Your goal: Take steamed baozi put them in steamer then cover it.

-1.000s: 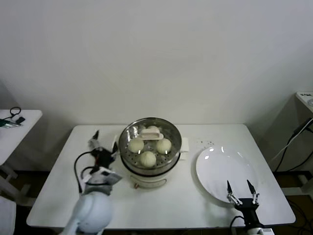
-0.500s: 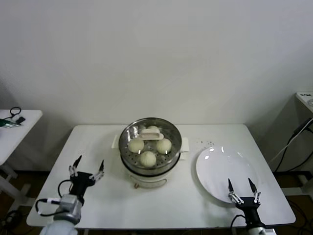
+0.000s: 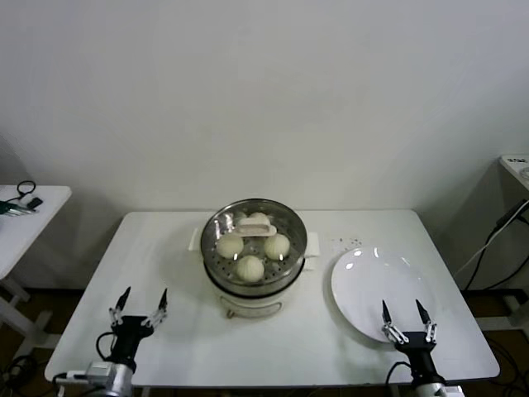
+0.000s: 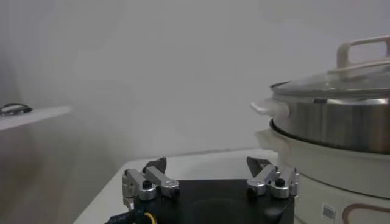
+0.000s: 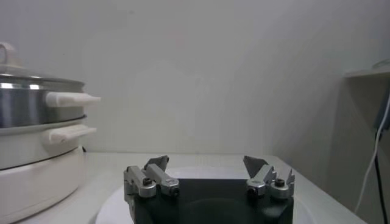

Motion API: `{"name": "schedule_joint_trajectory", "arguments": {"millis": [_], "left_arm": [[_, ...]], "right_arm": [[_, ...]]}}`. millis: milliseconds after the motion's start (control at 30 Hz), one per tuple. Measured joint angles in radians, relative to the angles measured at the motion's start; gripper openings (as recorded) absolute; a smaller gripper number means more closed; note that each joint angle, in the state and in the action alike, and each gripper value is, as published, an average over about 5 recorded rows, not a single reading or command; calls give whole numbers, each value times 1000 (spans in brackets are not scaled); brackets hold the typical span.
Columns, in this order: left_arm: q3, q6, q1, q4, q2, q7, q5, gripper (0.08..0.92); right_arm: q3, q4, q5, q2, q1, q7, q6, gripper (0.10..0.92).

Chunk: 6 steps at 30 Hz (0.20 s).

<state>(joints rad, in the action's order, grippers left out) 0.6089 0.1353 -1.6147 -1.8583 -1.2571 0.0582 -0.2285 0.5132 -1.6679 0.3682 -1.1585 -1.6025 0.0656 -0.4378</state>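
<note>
My steamer (image 3: 254,273), a shiny steel basket on a cream-white pot base, stands mid-table. Four cream-white baozi (image 3: 250,267) sit inside on its perforated floor. The clear glass cover (image 3: 256,217) rests level on top, its cream bar handle toward the far side.

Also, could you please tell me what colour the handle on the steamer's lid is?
Cream-white; the handle shows best in the head view.

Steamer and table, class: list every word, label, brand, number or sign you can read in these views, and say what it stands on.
None can be read.
Small square sticker on the steamer base, left wrist view: too blurred to read.
Cover, white plate, table: no text visible.
</note>
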Motion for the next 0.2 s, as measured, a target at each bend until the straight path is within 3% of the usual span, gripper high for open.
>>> {"name": "schedule_joint_trajectory", "arguments": {"millis": [200], "left_arm": [[4, 34, -11, 13, -2, -1, -20, 823]], "right_arm": [[-4, 0, 2, -1, 0, 0, 0, 823]]}}
